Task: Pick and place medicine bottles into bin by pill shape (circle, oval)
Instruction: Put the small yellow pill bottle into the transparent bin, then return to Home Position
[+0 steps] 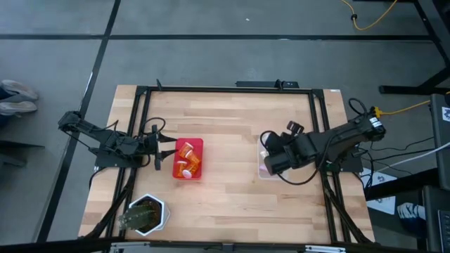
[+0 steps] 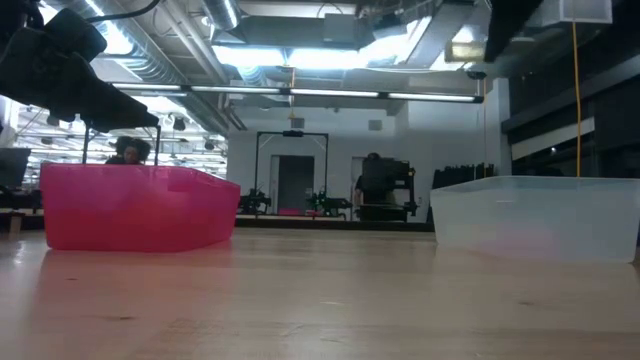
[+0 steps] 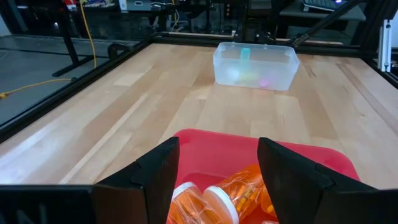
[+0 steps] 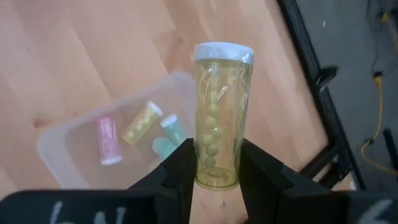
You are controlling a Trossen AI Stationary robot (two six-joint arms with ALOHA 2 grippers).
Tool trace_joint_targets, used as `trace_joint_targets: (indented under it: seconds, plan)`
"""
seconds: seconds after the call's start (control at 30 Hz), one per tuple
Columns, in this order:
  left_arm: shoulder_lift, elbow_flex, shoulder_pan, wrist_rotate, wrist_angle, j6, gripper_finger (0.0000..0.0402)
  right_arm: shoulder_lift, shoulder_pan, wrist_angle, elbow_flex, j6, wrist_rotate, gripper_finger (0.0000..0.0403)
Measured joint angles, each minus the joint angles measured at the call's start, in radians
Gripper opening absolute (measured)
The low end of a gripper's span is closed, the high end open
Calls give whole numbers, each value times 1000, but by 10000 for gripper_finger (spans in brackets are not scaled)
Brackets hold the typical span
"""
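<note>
Right end effector (image 4: 214,163) hides yellow-green vial's (image 4: 219,118) base.

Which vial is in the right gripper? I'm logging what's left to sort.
The yellow-green vial with the white cap, clamped between the right gripper fingers above the clear bin. The pink, yellow and teal vials lie loose inside that bin.
</note>
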Motion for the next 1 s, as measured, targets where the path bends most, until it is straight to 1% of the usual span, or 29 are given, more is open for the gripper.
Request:
trace_joint_targets:
  seconds: [0.27, 0.33, 0.4, 0.5, 0.6, 0.83, 1.0]
  plan:
    - [0, 0, 0, 0, 0, 0, 212, -18, -3, 102, -169, 12, -104, 106]
    - [0, 0, 0, 0, 0, 0, 212, -17, -3, 95, -196, 34, -102, 107]
    - [0, 0, 0, 0, 0, 0, 212, -17, -3, 96, -215, 65, -74, 107]
    - [0, 0, 0, 0, 0, 0, 212, -17, -4, 95, -229, 91, -56, 110]
    - [0, 0, 0, 0, 0, 0, 212, -17, -4, 96, -231, 107, -58, 122]
    - [0, 0, 0, 0, 0, 0, 212, -17, -3, 96, -231, 120, -100, 160]
    - [0, 0, 0, 0, 0, 0, 212, -17, -3, 96, -231, 122, -138, 169]
